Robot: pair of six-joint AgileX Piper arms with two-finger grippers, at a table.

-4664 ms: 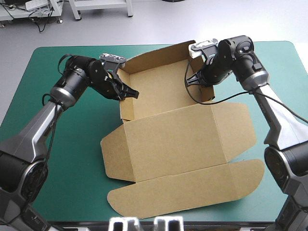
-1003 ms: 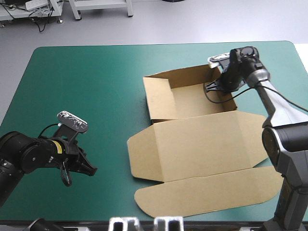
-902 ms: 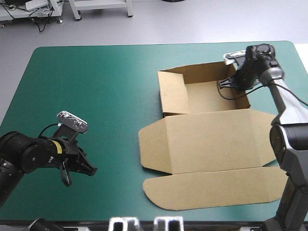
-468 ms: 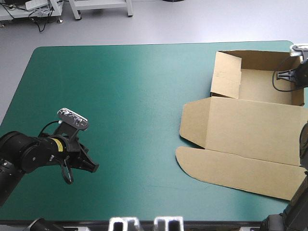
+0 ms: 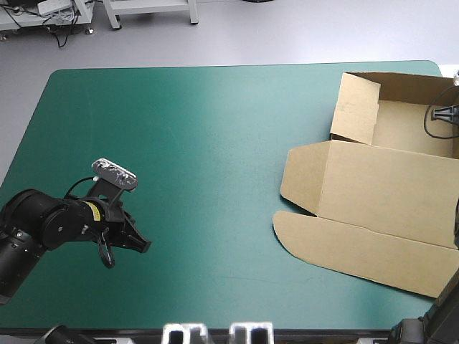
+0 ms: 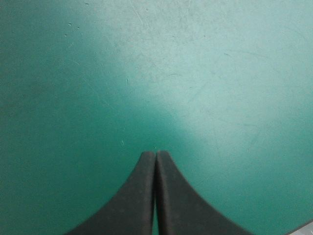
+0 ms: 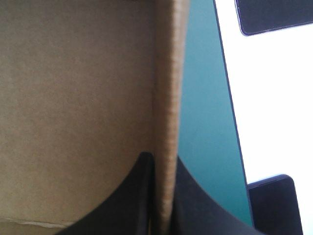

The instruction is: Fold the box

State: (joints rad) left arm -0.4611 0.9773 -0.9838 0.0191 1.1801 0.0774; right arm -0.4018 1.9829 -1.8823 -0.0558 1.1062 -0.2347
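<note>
The brown box [image 5: 373, 186] lies at the table's right side as an open tray [image 5: 405, 129] with raised walls. Its lid and front flap lie flat toward the near edge. My right gripper [image 5: 449, 115] is at the tray's right wall, mostly cut off in the high view. In the right wrist view its black fingers [image 7: 164, 159] are shut on that upright wall [image 7: 168, 73], with the tray's inside [image 7: 73, 98] to one side. My left gripper [image 5: 140, 246] is far from the box at the near left, shut [image 6: 155, 154] with nothing in it, well above the teal-green cover [image 6: 195, 73].
The table's right edge [image 7: 230, 117] runs close beside the held wall, with a narrow strip of cover [image 7: 203, 122] between them. Two dark flat objects [image 7: 274, 14] lie on the pale floor past that edge. A wide stretch of cover [image 5: 208, 158] separates my left gripper from the box.
The box has slid from the table's middle to its right side, held by my right gripper. My left arm has drawn back to the near left and shifted slightly just before.
</note>
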